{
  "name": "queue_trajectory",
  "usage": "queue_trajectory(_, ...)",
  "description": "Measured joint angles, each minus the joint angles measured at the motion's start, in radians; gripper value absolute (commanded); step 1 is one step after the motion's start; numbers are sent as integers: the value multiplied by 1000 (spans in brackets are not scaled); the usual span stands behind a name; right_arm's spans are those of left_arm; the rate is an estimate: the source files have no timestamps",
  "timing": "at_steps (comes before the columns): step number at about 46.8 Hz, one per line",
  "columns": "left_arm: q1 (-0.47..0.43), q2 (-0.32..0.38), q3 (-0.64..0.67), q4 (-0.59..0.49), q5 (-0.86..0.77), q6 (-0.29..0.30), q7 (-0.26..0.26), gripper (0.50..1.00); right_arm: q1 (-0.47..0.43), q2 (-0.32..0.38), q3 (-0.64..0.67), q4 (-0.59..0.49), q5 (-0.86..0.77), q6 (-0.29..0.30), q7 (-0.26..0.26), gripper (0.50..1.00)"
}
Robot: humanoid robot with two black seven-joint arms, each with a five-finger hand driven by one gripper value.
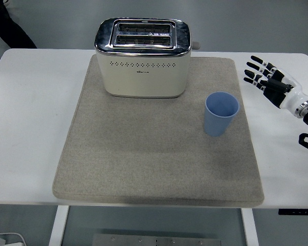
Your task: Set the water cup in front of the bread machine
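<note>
A dark shape of a person (5, 25) shows at the far left corner, beyond the white worktop (25, 128). A grey felt mat (143, 164) covers most of the middle of the worktop. On the far part of the mat stands the bread machine (142, 59), a cream two-slot toaster with a shiny chrome top, its long side facing the near edge and its slots showing from above. A small lever knob sticks out at its right end.

To the right of the bread machine and nearer the front stands the water cup (221, 113), a pale blue tumbler, upright and with its mouth open to the ceiling. It sits on the mat near the mat's right edge, apart from the bread machine and off to the side of its front face rather than squarely before it.

Further right, over the bare worktop beyond the mat, the right hand (269, 83) hangs with its fingers spread and holding nothing, well apart from the water cup. Its black and white wrist runs off the right edge.
</note>
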Motion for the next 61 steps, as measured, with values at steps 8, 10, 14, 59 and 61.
queue_trajectory(8, 0, 0, 0, 0, 1, 0, 0, 1000, -39, -63, 3, 40, 2, 24, 19, 921)
queue_trajectory(10, 0, 0, 0, 0, 1, 0, 0, 1000, -51, -81, 3, 51, 2, 32, 30, 921)
queue_trajectory(14, 0, 0, 0, 0, 2, 0, 0, 1000, -72, -116, 3, 76, 2, 45, 50, 921)
queue_trajectory(59, 0, 0, 0, 0, 2, 0, 0, 1000, -291, -268, -2, 275, -172, 79, 351, 919)
queue_trajectory(61, 0, 0, 0, 0, 1, 0, 0, 1000, -298, -264, -2, 275, -187, 77, 351, 921)
